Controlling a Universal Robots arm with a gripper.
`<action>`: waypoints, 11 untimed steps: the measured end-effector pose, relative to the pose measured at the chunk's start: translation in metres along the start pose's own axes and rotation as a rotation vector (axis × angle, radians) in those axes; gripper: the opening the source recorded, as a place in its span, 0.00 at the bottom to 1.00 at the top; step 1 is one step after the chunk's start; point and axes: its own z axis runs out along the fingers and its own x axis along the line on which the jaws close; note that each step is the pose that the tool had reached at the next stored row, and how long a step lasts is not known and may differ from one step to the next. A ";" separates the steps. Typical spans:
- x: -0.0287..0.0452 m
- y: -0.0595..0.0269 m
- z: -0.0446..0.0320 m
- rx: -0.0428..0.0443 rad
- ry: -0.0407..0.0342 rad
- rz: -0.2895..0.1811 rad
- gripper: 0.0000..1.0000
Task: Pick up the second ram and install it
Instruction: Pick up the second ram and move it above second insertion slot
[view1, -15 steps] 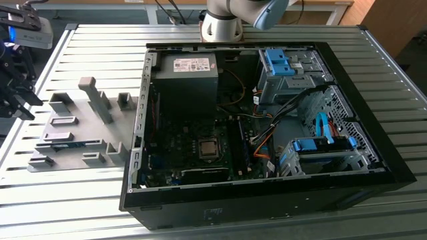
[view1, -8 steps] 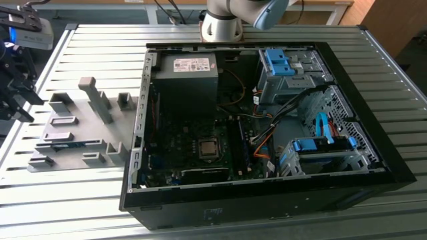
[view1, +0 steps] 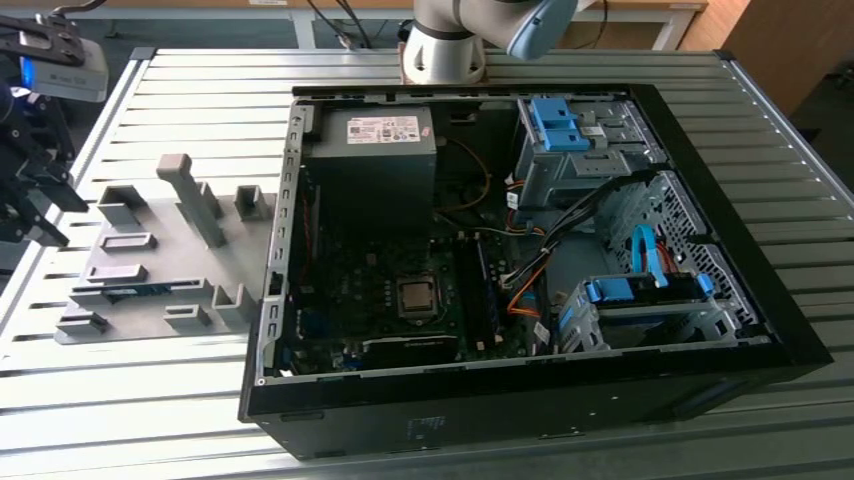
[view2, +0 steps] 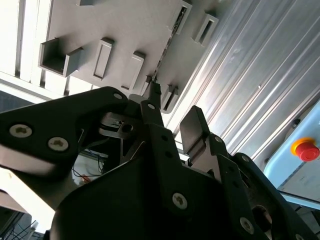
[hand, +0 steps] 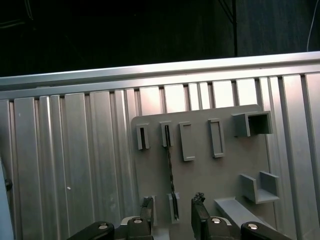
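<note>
While the gripper (hand: 172, 201) is hovering over the grey fixture plate (hand: 220, 175) beside the open computer case (view1: 467, 400), its fingers (hand: 198, 202) are standing apart, clamping nothing. The second ram (hand: 170, 170) is sitting on edge in the plate's slots, lining up between the fingers in the first wrist view.

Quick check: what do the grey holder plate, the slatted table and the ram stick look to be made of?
Holder plate: matte grey plastic by the look, possibly printed; flat colour, no glare. Table: bare metal, likely aluminium; ribbed slats with bright streaks. Ram stick, edge-on by the open gripper: thin dark edge, probably circuit board, not certain.
</note>
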 end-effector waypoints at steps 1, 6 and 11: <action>0.0000 0.0000 0.0002 0.0001 0.0009 0.000 0.43; 0.0000 0.0000 0.0011 0.0006 0.0050 0.000 0.43; 0.0001 0.0000 0.0017 0.0009 0.0082 0.000 0.43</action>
